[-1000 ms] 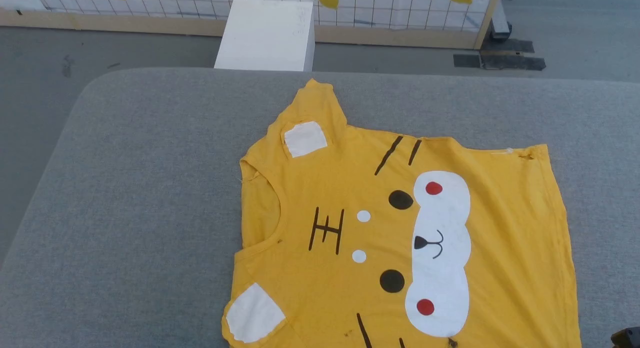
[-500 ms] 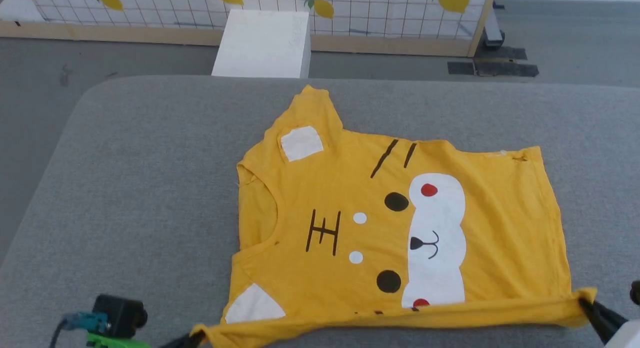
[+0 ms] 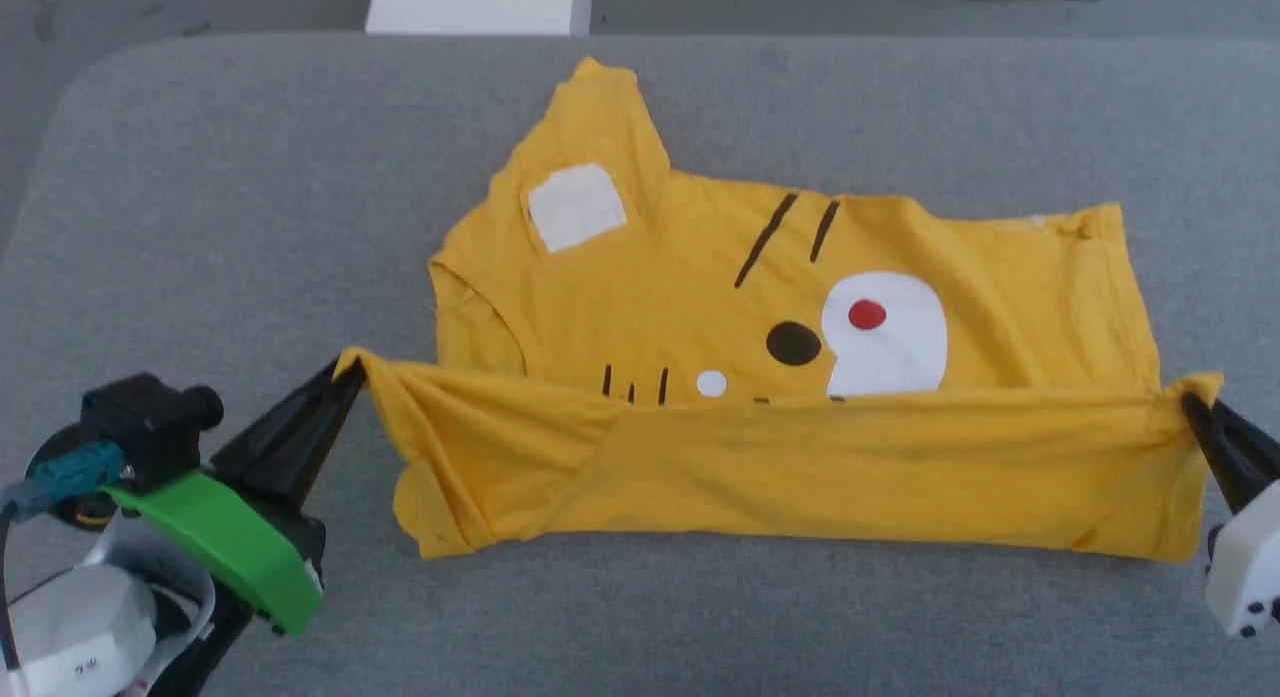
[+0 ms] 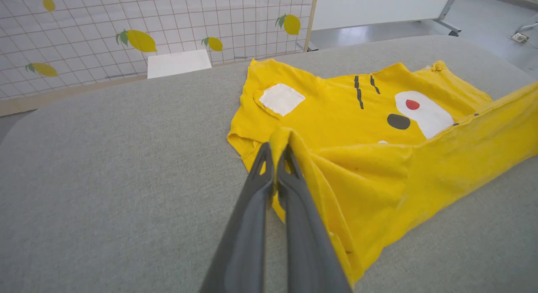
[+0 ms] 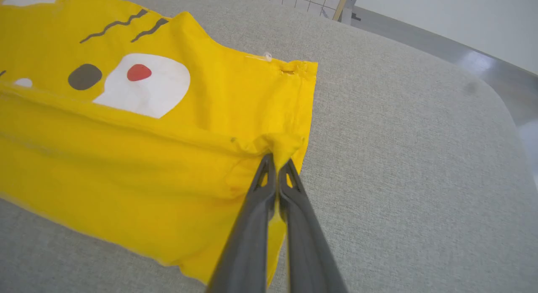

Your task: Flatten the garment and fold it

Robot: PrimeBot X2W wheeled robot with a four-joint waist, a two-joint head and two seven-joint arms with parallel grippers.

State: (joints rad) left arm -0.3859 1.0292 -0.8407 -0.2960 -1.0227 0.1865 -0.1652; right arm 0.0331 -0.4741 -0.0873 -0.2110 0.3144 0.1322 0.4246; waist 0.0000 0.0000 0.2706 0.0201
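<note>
The shirt (image 3: 700, 277) lies on the grey surface (image 3: 250, 197), print side up, with the neck toward the robot's left and the hem toward its right. Its near edge is lifted and drawn over toward the far side, so a plain yellow band covers the near half of the print. Beyond that band show a white patch (image 3: 575, 207), two black stripes (image 3: 790, 237), a black oval (image 3: 793, 343) and a white area with a red dot (image 3: 866, 314).

The left gripper (image 3: 345, 372) is closed tight on the raised corner at the neck end. In the left wrist view, cloth is pinched between the tips of its dark fingers (image 4: 252, 209). The right gripper (image 3: 1190, 407) is likewise clamped on the raised corner at the hem end. The edge runs taut between the two grippers, while the fold below it rests on the surface.

The far sleeve points toward a white box (image 3: 470, 2) on the floor past the surface. A frayed hole (image 5: 290, 68) marks the far hem corner. A grid panel with lemons (image 4: 84, 32) stands behind the box.
</note>
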